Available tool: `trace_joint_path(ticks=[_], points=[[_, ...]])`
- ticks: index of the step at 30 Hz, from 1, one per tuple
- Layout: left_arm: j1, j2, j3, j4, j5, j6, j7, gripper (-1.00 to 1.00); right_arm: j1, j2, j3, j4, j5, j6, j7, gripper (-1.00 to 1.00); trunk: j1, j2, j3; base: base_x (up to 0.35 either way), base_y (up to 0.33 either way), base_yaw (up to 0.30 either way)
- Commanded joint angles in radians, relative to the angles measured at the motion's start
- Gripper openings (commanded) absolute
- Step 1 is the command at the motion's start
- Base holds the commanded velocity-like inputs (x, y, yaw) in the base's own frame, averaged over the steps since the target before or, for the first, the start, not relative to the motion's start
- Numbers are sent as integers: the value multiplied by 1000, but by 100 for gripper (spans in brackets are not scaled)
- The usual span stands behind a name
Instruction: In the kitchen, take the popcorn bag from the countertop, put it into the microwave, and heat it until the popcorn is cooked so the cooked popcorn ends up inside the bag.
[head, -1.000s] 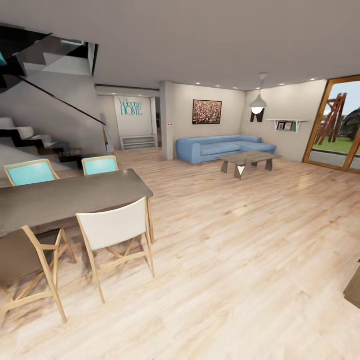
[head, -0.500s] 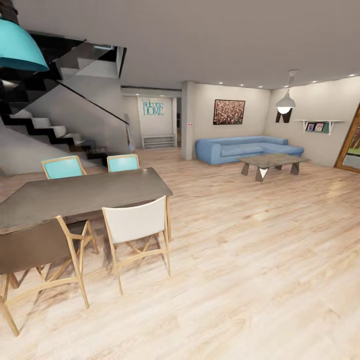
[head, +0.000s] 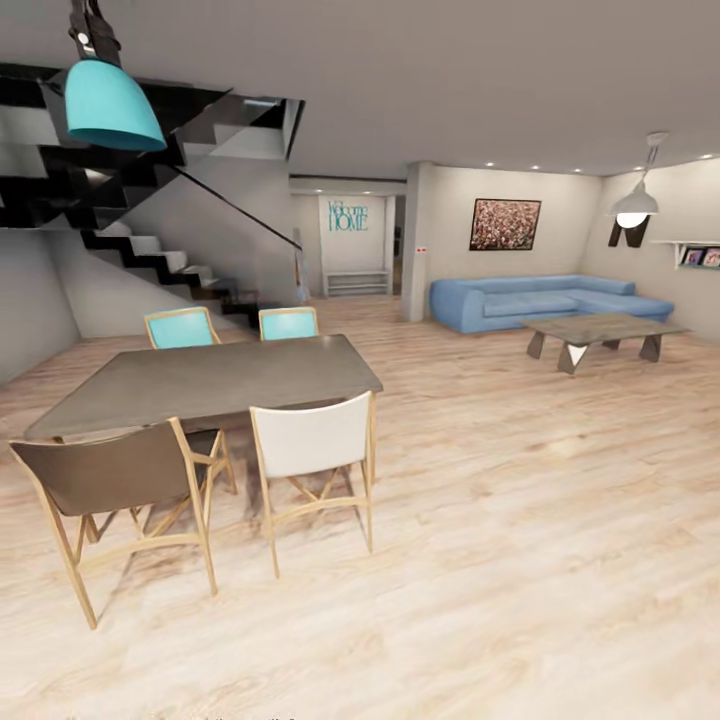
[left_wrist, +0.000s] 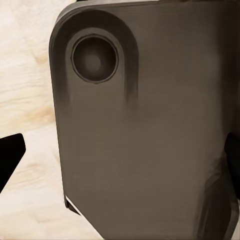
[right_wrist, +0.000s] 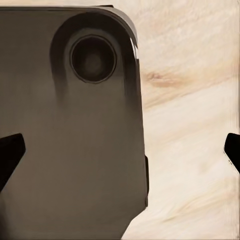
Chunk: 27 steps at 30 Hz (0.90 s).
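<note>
The kitchen, the countertop, the popcorn bag, the popcorn and the microwave are all out of view; the head view looks across a living and dining room. My left gripper (left_wrist: 120, 155) is open, its dark fingertips (left_wrist: 10, 156) far apart, over a dark grey panel of my own body (left_wrist: 150, 125) and pale wood floor (left_wrist: 30, 100). My right gripper (right_wrist: 120, 152) is open too, fingertips (right_wrist: 10, 155) spread wide, with nothing between them.
A dark dining table (head: 215, 380) stands at the left with a brown chair (head: 120, 480), a white chair (head: 310, 440) and two teal chairs (head: 180, 328). Black stairs (head: 150, 250) rise behind it. A blue sofa (head: 540, 300) and coffee table (head: 600, 335) stand far right. Wood floor (head: 520, 520) stretches ahead.
The camera has turned left: table, chairs, stairs and sofa have slid right in the picture, the glass door has left it, and a teal hanging lamp has come in at top left.
</note>
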Motion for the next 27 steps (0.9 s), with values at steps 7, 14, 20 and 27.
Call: trace_joint_path(ticks=[7, 14, 20, 27], points=[[0, 0, 0, -1, 0, 0, 0, 100, -1, 0, -5, 2, -1, -9, -2, 100, 0, 0, 2, 0, 0, 266], [0, 0, 0, -1, 0, 0, 0, 100, -1, 0, -5, 3, -1, -9, -2, 100, 0, 0, 4, 0, 0, 265], [0, 0, 0, -1, 0, 0, 0, 100, -1, 0, -7, 2, -1, -9, -1, 100, 0, 0, 6, 0, 0, 265], [0, 0, 0, -1, 0, 0, 0, 100, -1, 0, -7, 2, -1, -9, 0, 100, 0, 0, 8, 0, 0, 266]])
